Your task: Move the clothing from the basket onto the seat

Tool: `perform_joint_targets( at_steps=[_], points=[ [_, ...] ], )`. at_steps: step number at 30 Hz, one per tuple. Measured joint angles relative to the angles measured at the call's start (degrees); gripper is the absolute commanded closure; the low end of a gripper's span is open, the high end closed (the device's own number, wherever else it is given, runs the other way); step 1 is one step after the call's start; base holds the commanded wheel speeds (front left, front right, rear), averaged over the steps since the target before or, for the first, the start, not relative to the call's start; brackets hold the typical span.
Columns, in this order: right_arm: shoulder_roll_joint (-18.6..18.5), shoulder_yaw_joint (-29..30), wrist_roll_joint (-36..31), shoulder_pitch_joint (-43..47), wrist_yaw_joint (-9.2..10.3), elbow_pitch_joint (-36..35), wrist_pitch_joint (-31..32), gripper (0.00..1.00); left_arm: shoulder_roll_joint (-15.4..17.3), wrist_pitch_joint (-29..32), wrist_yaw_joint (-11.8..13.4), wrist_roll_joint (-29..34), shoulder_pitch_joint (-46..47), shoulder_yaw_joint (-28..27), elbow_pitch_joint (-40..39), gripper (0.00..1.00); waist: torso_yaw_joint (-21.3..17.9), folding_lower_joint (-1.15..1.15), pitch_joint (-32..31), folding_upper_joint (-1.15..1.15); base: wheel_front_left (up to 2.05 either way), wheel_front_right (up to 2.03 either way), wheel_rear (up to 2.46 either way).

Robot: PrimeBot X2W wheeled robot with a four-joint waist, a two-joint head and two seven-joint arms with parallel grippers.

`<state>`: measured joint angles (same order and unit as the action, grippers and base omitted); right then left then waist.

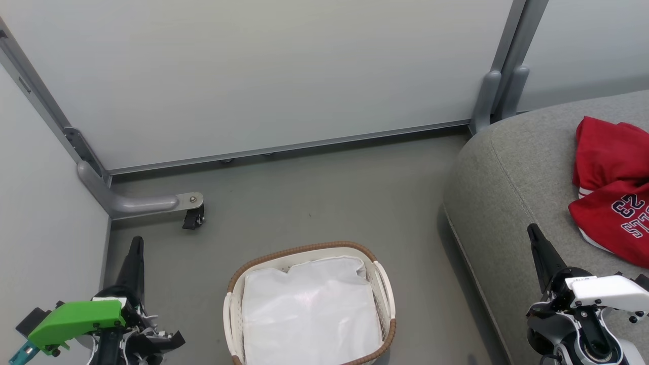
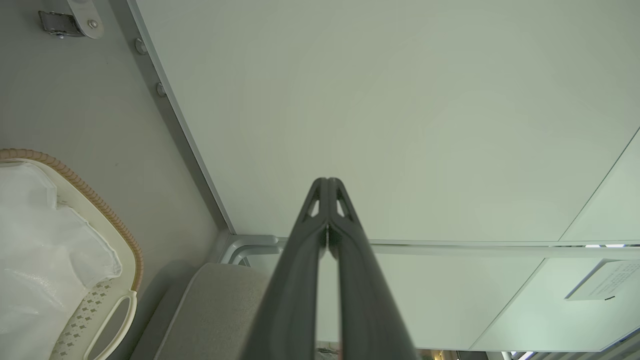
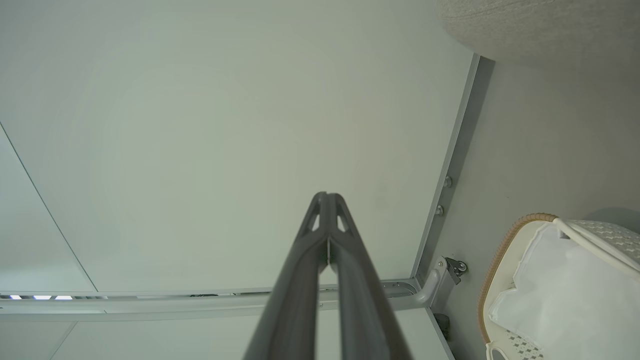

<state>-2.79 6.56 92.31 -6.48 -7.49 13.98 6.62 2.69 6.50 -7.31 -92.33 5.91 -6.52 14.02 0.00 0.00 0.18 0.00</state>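
Looking down, you see the clothing (image 1: 611, 187) lying on the seat (image 1: 512, 167) to your right, the basket (image 1: 304, 250) with its white liner (image 1: 309, 309) on the floor (image 1: 329, 192), and left gripper (image 1: 136, 242) and right gripper (image 1: 532, 231) both closed, empty.

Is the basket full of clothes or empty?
Empty of clothes. The basket holds just its white liner, and the red clothing lies on the grey seat.
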Motion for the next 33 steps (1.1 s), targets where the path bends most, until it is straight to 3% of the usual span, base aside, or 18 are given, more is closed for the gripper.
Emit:
perform_joint_targets(
  at_steps=[33],
  points=[
    [0.0, 0.0, 0.0, 0.0, 0.00, 0.0, 0.0, 1.00, 0.0, 0.0, 0.0, 0.0, 0.0, 0.0, 0.0, 1.00, 0.0, 0.00, 0.0, 0.00, 0.00, 0.00, 0.00]
  ],
)
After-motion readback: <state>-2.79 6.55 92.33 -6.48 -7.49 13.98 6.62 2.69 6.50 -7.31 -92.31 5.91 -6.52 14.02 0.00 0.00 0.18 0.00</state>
